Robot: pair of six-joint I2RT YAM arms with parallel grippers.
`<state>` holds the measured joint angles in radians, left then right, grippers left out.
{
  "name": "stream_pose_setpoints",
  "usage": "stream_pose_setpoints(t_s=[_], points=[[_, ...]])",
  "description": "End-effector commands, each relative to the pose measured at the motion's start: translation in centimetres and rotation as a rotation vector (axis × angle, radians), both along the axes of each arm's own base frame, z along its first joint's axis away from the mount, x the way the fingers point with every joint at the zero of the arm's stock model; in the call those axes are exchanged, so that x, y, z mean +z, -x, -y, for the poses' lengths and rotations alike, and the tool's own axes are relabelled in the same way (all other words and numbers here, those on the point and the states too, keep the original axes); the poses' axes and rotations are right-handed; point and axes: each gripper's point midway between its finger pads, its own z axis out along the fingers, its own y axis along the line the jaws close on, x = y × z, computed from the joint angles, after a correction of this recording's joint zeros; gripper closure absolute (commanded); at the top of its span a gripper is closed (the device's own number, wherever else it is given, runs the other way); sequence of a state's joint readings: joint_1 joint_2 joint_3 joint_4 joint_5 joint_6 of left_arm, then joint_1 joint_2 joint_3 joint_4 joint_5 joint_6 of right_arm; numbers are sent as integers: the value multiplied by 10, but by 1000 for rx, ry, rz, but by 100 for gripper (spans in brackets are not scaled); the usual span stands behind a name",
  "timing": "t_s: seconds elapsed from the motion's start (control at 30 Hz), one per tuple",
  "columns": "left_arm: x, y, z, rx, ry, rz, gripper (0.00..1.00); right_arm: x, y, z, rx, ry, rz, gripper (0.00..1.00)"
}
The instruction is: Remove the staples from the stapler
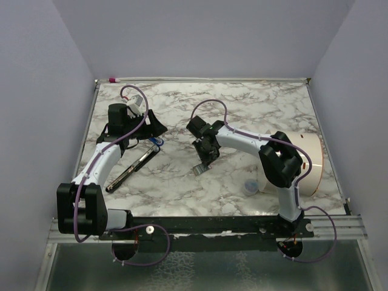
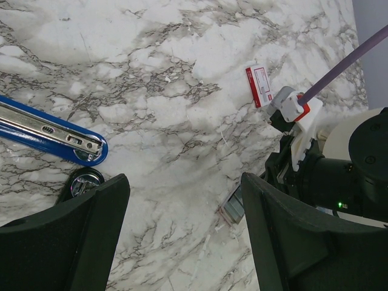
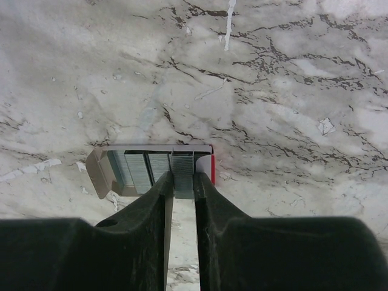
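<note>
The stapler is long, blue and black, and lies opened out on the marble with its silvery rail facing up; it also shows in the top view as the stapler. My left gripper hangs open beside its blue end with nothing between the fingers. My right gripper is shut on a short strip of staples at the mouth of a small open box. More staple strips lie in that box. From above, the right gripper sits over the box.
A white piece with red marks lies on the marble behind the right arm. A large white roll stands at the right, with a small bluish cap near it. Walls close in the left, back and right sides.
</note>
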<state>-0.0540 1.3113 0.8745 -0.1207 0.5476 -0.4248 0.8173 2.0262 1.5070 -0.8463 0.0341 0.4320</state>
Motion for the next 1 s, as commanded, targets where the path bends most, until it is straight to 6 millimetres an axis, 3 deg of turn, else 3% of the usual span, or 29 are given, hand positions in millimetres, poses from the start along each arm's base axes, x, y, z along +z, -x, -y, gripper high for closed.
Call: stream_pose_setpoints(t_s=[0.0,0.23,0.4,0.97], points=[[2,0,2,-19,16,16,23,3,-4,-2,10,31,23,82],[2,0,2,-18,16,15,23,17,-1,-10,14,1,41,87],[4,0,3,-20,19,18,23,27,13,-31,48,-103,8,87],[3,0,3,-21,18,19,23,10,25,-41,79,-115,-42,87]])
